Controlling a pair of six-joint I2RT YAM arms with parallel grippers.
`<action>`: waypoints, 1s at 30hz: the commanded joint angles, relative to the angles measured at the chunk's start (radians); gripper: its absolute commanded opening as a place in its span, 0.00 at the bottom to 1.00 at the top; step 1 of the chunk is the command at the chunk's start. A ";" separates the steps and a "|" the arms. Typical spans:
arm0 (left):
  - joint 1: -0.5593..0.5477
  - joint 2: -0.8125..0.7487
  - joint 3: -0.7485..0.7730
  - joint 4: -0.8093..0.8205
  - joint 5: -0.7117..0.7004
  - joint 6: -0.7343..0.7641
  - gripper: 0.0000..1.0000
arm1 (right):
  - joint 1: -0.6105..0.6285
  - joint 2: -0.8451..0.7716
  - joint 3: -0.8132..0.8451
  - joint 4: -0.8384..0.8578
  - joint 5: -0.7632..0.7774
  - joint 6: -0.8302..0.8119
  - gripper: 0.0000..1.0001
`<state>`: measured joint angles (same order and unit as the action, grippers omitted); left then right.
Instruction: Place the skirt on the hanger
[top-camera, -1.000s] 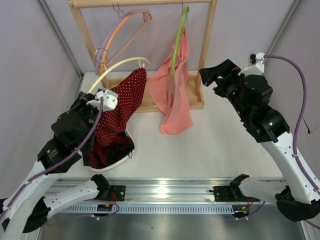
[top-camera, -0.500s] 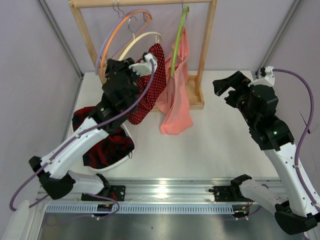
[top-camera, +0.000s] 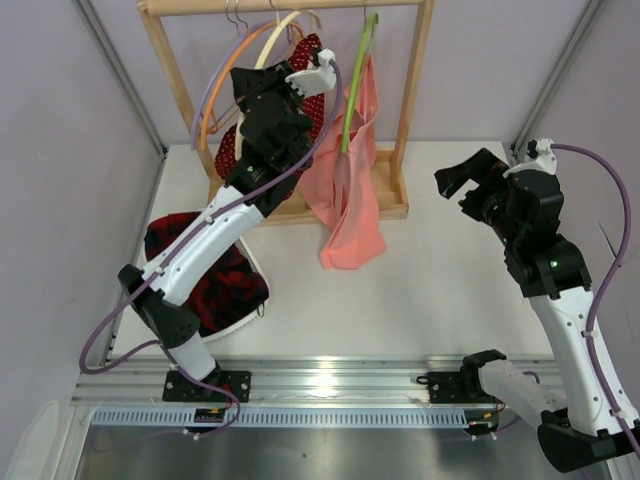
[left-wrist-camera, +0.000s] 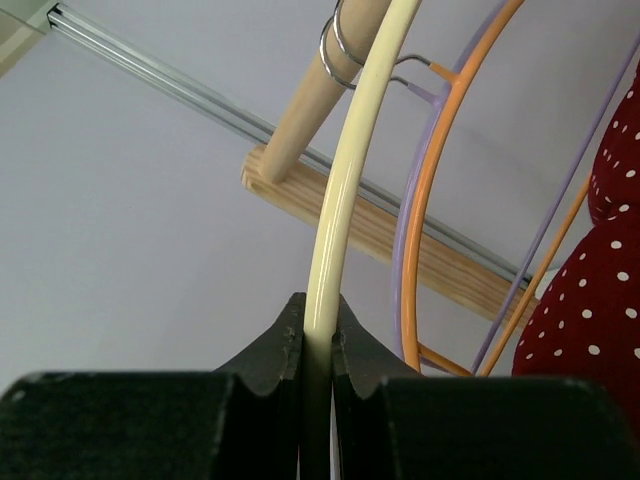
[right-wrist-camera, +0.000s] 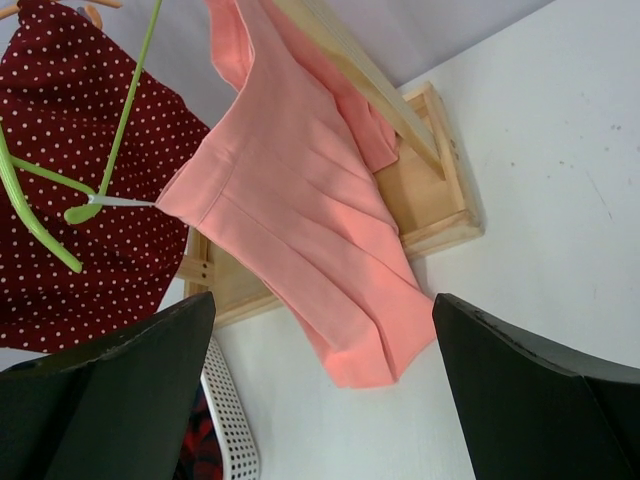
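**Skirt and hanger reach the rail**

Top view: the left gripper (top-camera: 290, 70), a little lower in front of the rack a second ago, now stands at the top rail of the wooden rack (top-camera: 175, 70) on the far edge. It carries the cream hanger (top-camera: 282, 22) with the polka-dot skirt (top-camera: 228, 152) draped on it. The right gripper (top-camera: 455, 185) has drawn back toward the right edge. The white basket (top-camera: 240, 320) at the left edge holds the plaid garment (top-camera: 215, 290).

Left wrist: the fingers (left-wrist-camera: 270, 360) pinch the hanger. The silver hooks looping the rail (left-wrist-camera: 300, 105) belong to the purple and orange hangers.

Right wrist: the fingers (right-wrist-camera: 130, 390) are spread, holding nothing. The skirt hangs beside the salmon-pink cloth (right-wrist-camera: 300, 220).
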<state>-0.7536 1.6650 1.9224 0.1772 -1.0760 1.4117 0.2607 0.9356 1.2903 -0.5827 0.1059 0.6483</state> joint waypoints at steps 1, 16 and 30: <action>0.030 0.033 0.082 0.125 -0.001 0.061 0.00 | -0.027 0.012 0.007 0.001 -0.080 -0.029 0.99; 0.065 0.191 0.222 0.081 0.039 0.046 0.00 | -0.107 0.049 -0.014 0.009 -0.189 -0.039 0.99; 0.089 0.259 0.208 -0.021 0.063 -0.043 0.00 | -0.086 0.049 -0.020 -0.016 -0.178 -0.072 0.99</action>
<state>-0.6670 1.9453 2.1094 0.1204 -1.0374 1.3788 0.1631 0.9909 1.2736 -0.5995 -0.0616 0.6048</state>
